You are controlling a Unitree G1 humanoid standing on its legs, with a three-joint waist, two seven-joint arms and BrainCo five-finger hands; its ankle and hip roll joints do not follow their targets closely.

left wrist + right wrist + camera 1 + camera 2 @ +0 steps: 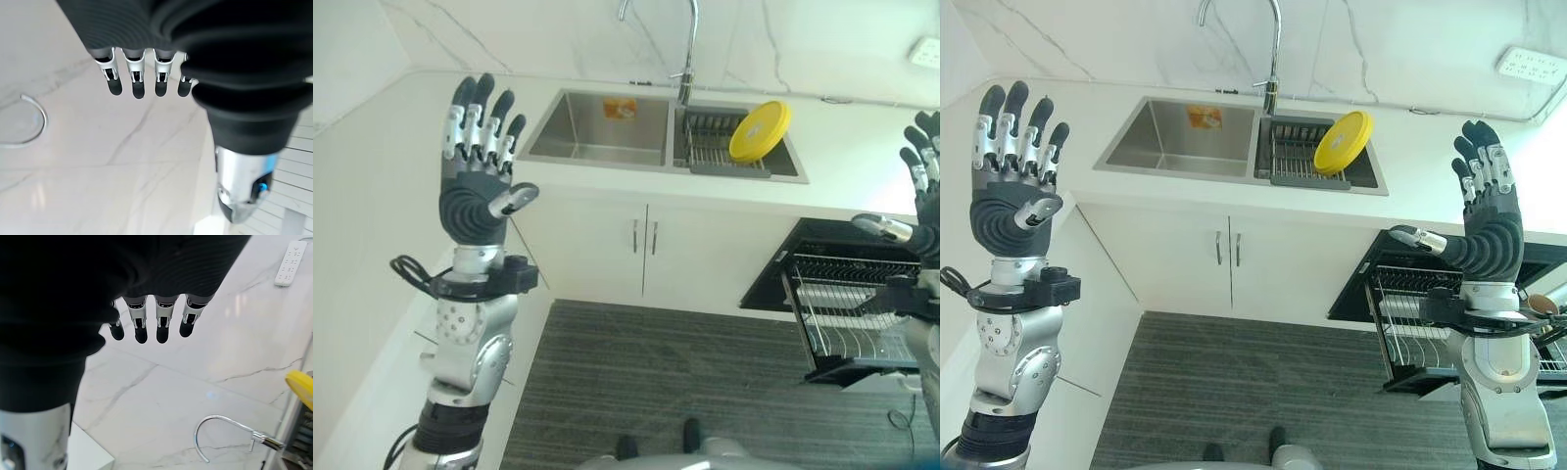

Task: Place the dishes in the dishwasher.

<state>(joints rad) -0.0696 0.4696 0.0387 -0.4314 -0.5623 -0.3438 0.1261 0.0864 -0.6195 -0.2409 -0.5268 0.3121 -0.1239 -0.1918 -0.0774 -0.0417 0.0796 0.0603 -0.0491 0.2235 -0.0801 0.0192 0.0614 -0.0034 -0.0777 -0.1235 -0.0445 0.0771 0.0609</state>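
So the white counter [1410,147] wraps the corner with a double sink [1175,137] set in it. The dishwasher [1361,294] is open on my right with its wire rack [1420,323] pulled out. My left robot hand [1009,186] and right robot hand [1489,220] are both up in the air, fingers straight, holding nothing. The yellow plate [1342,142] leans on edge in the sink's right basin rack.
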